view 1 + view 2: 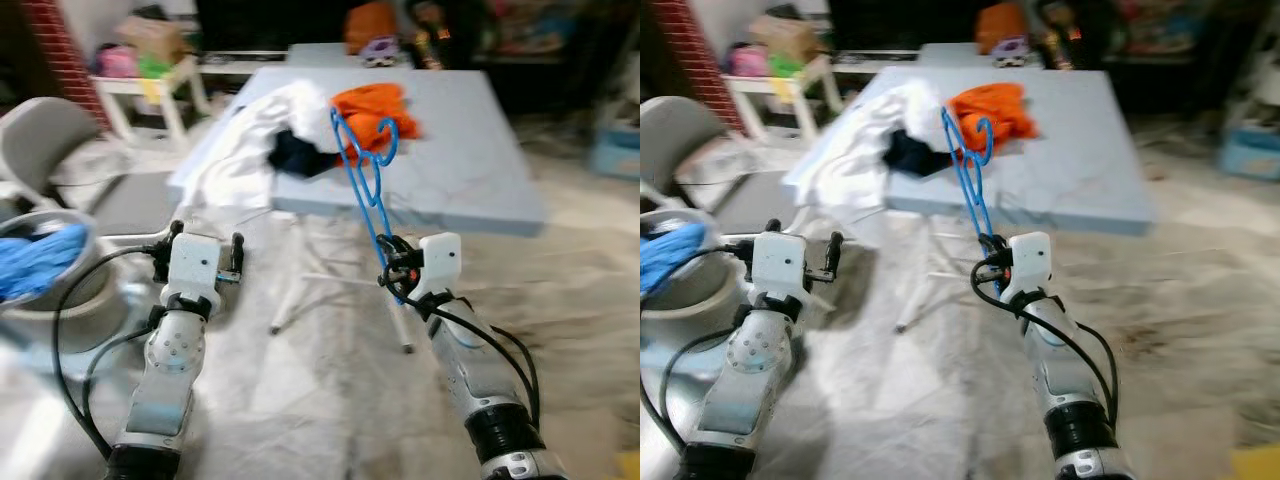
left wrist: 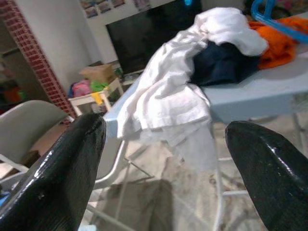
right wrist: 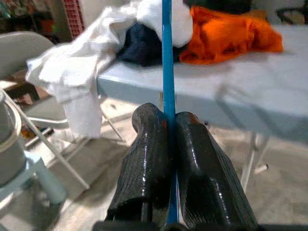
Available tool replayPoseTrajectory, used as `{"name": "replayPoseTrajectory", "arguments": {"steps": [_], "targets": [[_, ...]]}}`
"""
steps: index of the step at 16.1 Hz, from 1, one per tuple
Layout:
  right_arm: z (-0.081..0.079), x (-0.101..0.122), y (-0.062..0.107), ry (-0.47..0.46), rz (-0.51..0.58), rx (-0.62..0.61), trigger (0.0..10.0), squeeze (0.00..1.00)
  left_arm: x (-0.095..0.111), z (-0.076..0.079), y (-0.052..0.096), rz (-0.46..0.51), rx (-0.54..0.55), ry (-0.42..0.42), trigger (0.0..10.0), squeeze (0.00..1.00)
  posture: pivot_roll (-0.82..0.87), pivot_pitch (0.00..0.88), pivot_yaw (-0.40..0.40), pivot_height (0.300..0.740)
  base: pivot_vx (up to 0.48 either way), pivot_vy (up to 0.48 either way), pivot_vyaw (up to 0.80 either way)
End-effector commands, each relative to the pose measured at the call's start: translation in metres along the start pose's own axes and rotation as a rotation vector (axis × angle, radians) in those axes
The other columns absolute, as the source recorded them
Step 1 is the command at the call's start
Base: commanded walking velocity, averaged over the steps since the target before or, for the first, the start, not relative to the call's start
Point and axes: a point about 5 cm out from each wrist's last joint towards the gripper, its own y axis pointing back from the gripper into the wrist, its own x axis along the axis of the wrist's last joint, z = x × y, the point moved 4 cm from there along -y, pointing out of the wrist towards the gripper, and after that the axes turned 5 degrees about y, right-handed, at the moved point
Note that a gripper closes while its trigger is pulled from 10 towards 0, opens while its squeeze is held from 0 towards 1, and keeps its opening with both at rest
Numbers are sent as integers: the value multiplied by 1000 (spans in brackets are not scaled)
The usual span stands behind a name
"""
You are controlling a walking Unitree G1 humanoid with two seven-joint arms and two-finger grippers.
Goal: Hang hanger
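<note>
A blue plastic hanger [image 1: 362, 170] stands upright in my right gripper [image 1: 392, 268], which is shut on its lower bar; the hook end rises in front of the table. In the right wrist view the two black fingers [image 3: 149, 159] press together on the blue bar [image 3: 167, 62]. My left gripper [image 1: 205, 250] is held out low on the left, open, with nothing between its fingers [image 2: 57, 173]. On the light blue folding table [image 1: 470, 180] lies a heap of white cloth [image 1: 260, 130], a dark garment [image 1: 300, 155] and an orange garment [image 1: 375, 105].
A grey folding chair [image 1: 45, 140] stands at the left, with a basin holding blue cloth [image 1: 40, 260] in front of it. A small white side table [image 1: 150, 90] with clutter is at the back left. Pale floor covering [image 1: 320, 380] lies below the arms.
</note>
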Motion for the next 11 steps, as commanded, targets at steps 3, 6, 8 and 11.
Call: {"name": "replayPoseTrajectory", "arguments": {"steps": [3,6,8,11], "targets": [[-1,10,-3,2,34,3,10000,0,0,-3,-1,-1,5,-18,10000,0,-98,0,12,740,0,472,650],[-2,10,-3,-1,37,5,10000,0,0,-3,-1,1,3,-23,10000,0,-97,0,13,740,0,472,683],[-3,10,-3,-3,39,7,10000,0,0,-3,-1,1,6,-22,10000,0,-98,0,14,740,0,472,784],[-3,9,-2,-6,38,4,10000,0,0,-2,-1,0,3,-23,10000,0,-99,0,13,740,0,475,794]]}}
